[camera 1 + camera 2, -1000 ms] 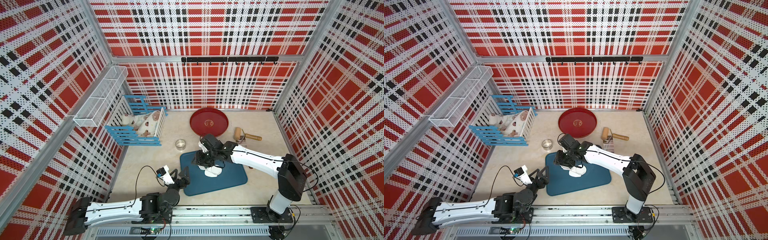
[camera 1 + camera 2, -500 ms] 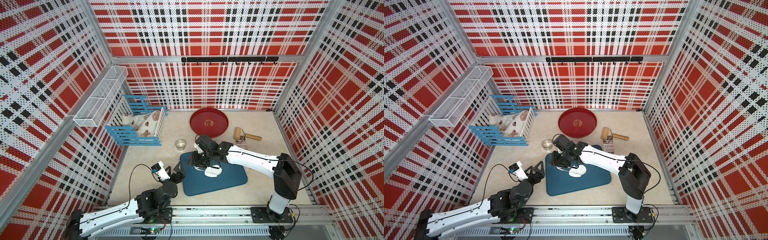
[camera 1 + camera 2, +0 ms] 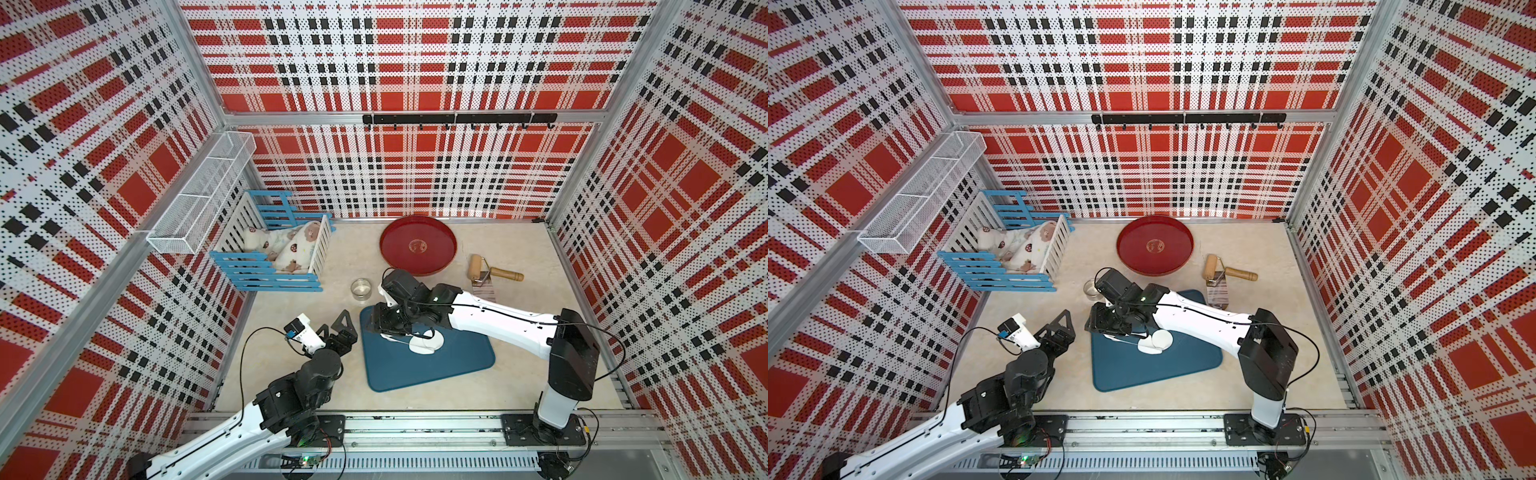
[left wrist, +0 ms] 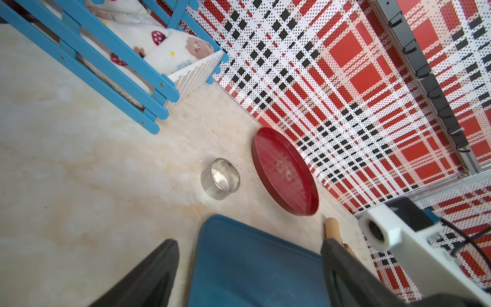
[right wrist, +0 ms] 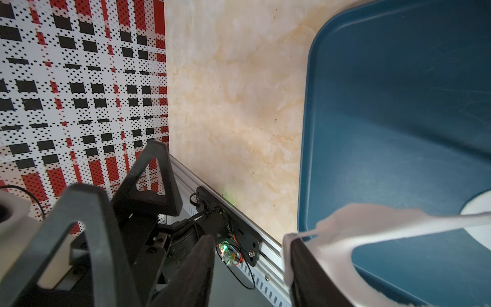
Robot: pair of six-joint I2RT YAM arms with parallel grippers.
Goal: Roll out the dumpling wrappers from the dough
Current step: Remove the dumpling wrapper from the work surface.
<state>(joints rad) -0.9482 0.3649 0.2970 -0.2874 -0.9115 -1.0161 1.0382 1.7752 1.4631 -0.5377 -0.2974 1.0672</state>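
Marble-look tabletop [image 3: 519, 374], blue mat [image 3: 436, 365]: we see ragged stretchy dough [image 5: 372, 226] clinging to one finger [image 5: 313, 265] of our half-open, left-reaching right gripper [image 5: 248, 244]; left gripper [image 4: 248, 242] gapes wide.

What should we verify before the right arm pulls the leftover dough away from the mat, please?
1. Grip on the dough scrap: not ok; it only drapes over one of the right fingers, which stand apart.
2. Scrap separated from the wrapper: cannot tell; the strip stretches toward it.
3. Wrapper lying flat on the blue mat: ok.
4. The left gripper open and beside the mat, not over it: ok.
5. The red tray free of dough: ok.
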